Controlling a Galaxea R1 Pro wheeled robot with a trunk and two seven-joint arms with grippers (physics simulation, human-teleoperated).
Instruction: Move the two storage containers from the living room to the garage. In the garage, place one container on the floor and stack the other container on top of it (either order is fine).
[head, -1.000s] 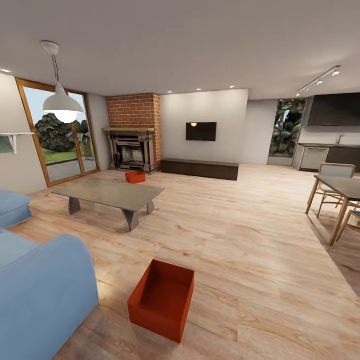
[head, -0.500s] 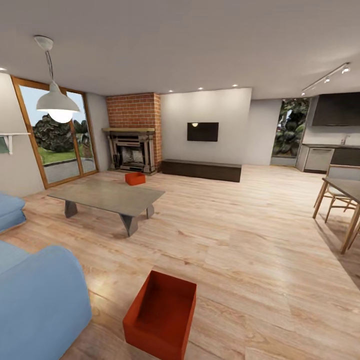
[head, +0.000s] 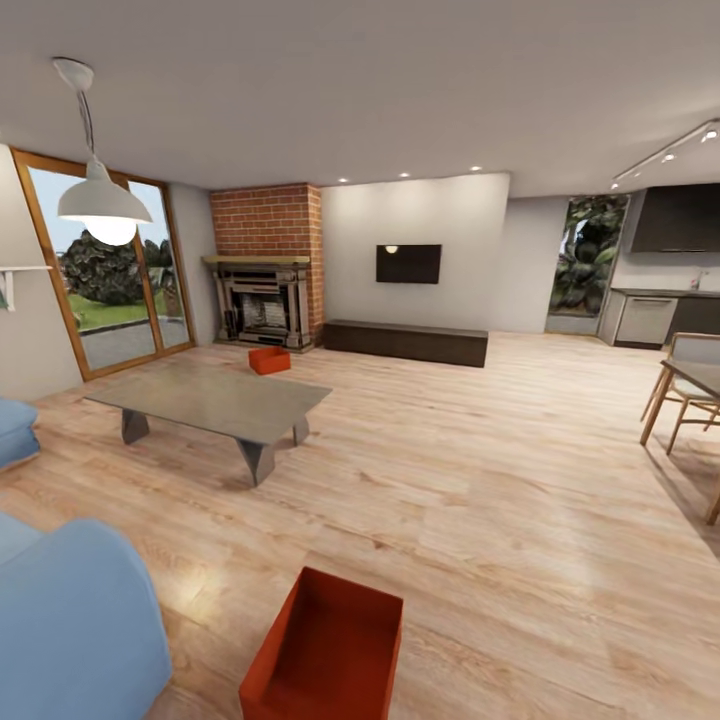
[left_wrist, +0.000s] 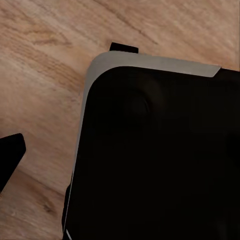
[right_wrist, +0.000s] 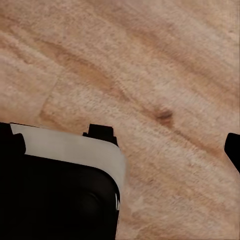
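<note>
Head view: a red-orange container (head: 325, 655) sits open and empty on the wood-plank floor (head: 500, 500) beside a blue sofa (head: 70, 620); its twin (head: 269, 359) lies beyond the grey table (head: 210, 398), before the brick fireplace (head: 265, 270). The camera has advanced, the near bin now lower in frame.

Left wrist view: dark robot base (left_wrist: 160, 155) over planks; finger spread cannot be told.

Right wrist view: same, likewise unclear.

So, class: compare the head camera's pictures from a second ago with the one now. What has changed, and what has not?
The robot rolled forward, so the view shifted: the near storage container sits lower and larger. Nothing was grasped or released. The far storage container stays by the fireplace, and the grey table stays put.
</note>
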